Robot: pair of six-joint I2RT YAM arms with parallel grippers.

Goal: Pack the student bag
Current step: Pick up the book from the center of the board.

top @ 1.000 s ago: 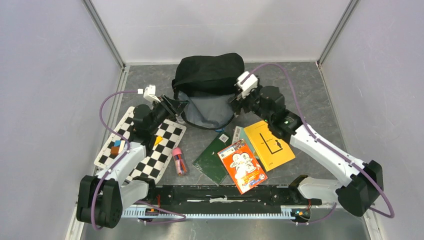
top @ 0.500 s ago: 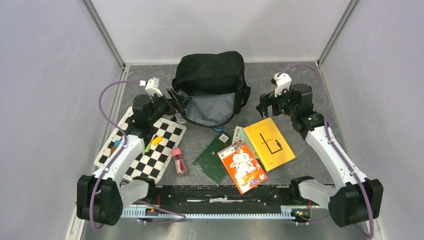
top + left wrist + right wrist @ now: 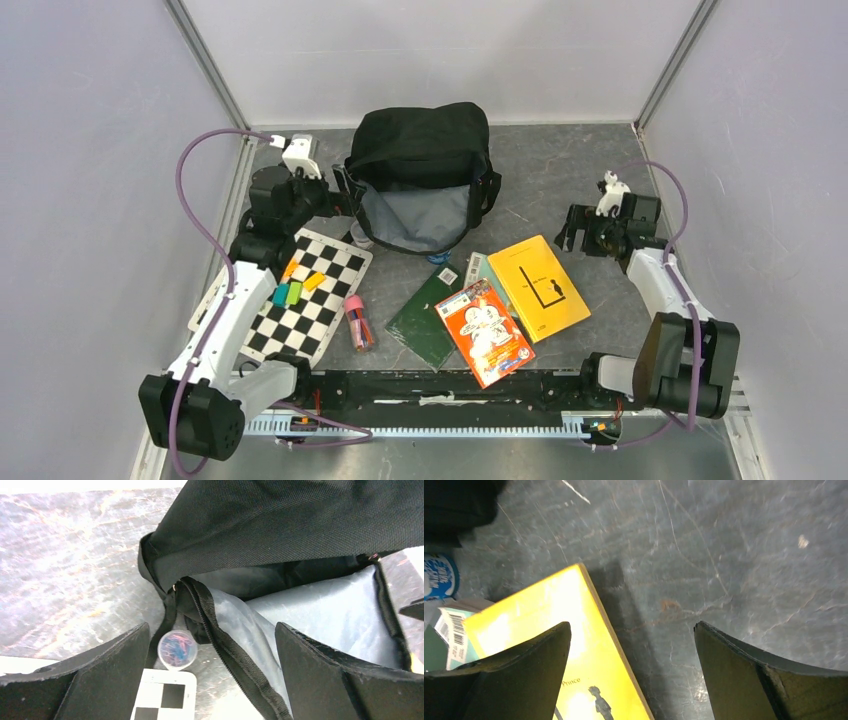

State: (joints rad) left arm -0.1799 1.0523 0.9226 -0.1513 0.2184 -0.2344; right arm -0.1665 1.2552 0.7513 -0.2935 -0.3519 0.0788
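**Q:** Surface, room?
**A:** Dark grey mottled tabletop (image 3: 570,160), scratched. Plain pale walls (image 3: 440,50) on 3 sides, with 2 metal posts (image 3: 205,65) in the far corners.

**Q:** Bag?
**A:** 1 large black soft fabric backpack (image 3: 425,150), far centre. Its mouth is open toward me and the grey lining (image 3: 420,215) shows.

**Q:** Counts?
**A:** 3 flat books fanned together near centre:
- dark green book (image 3: 422,322)
- orange cartoon-cover book (image 3: 485,333)
- yellow book (image 3: 540,290)

1 teal barcoded item (image 3: 476,268) lies among them, can't tell what it is. 1 black-and-white checkered board (image 3: 300,320) is on my left, with 4 small coloured blocks (image 3: 295,293) on it. 1 pink-capped clear tube (image 3: 357,322) lies beside the board. 1 small round clear tub (image 3: 177,650) sits by the bag's left corner.

**Q:** Fingers?
**A:** My left gripper (image 3: 211,630) is spread wide, gripping nothing, just beside the bag's left edge. My right gripper (image 3: 631,627) is spread wide and empty, over bare table by the yellow book's far corner, well apart from the bag.
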